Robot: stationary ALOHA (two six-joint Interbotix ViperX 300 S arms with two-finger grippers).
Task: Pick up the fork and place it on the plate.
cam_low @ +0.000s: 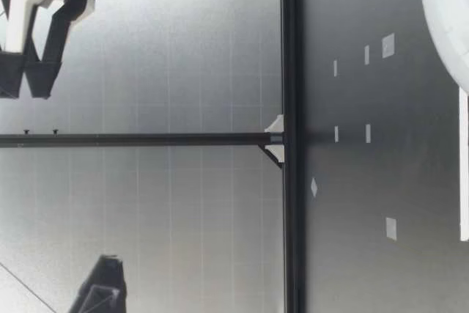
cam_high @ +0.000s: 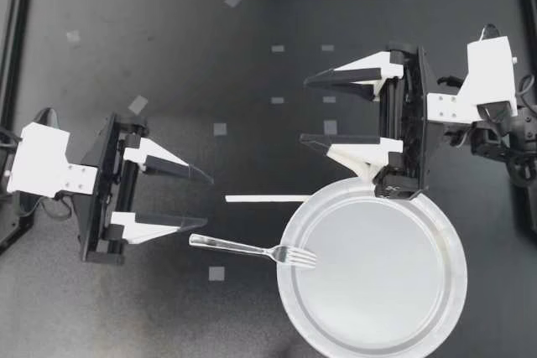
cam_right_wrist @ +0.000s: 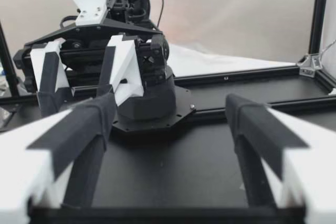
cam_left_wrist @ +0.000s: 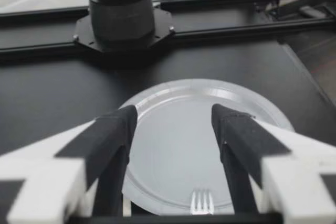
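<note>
The left pincer [cam_high: 208, 200] hangs partly open and empty over the black table [cam_high: 168, 56]. Just beside it lies the slim silver metal fork [cam_high: 252, 250], handle on the table, tines resting across the rim of the round white plate [cam_high: 377, 291]. Near that plate's rim, the right pincer [cam_high: 304, 111] gapes wide, gripping nothing.

The surface [cam_high: 168, 56] lies bare away from the plate [cam_high: 377, 308], fork and white strip (only flat tape squares [cam_high: 220, 129] mark it), so nothing blocks a pass there. An open gap separates my left tool [cam_high: 208, 200] from my right tool [cam_high: 304, 111], both with fingers spread. A thin white strip [cam_high: 267, 199] lies flat just beside the plate's rim, and my right tool's body overhangs that rim. The fork [cam_high: 252, 249], tines on the rim, has bare surface along both sides of its handle.
</note>
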